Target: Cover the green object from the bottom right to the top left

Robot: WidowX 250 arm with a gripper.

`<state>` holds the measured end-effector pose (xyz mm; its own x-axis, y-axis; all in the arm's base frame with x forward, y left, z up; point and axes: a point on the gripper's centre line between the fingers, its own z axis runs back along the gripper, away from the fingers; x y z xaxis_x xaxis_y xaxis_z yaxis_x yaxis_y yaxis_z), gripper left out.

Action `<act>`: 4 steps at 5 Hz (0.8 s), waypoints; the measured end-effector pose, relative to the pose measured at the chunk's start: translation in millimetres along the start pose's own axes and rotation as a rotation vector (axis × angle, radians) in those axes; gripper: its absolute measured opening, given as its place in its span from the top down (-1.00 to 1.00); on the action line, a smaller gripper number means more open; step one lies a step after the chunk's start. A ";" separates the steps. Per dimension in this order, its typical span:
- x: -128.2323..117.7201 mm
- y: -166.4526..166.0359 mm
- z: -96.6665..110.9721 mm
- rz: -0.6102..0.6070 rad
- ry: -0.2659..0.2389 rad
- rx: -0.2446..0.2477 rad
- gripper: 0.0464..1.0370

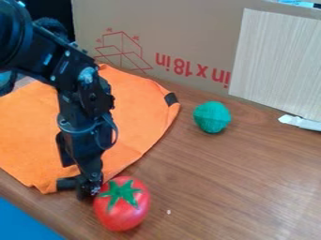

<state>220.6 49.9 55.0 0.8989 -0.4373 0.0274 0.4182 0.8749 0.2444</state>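
Note:
The black gripper hangs at the lower left, low over the front edge of the orange cloth. Its tip is close beside a red tomato, and whether it holds any cloth cannot be made out. The cloth lies spread over the left part of the table, partly hidden behind the arm, with a dark patch on its right edge. A round green object sits uncovered on the wood, right of the cloth and apart from it.
The tomato with a green star-shaped top stands on the wooden table near the front. A cardboard wall and a pale panel border the back. A white piece lies by the panel, and something blue fills the lower left corner.

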 end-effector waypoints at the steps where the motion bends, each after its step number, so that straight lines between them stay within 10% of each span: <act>1: 2.6 -2.1 -2.2 0.047 -0.040 0.000 -0.60; 4: -2.1 5.2 0.1 0.105 -0.043 -0.074 0.86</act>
<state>221.0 55.4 56.3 0.9325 -0.3497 0.0905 0.3322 0.9286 0.1654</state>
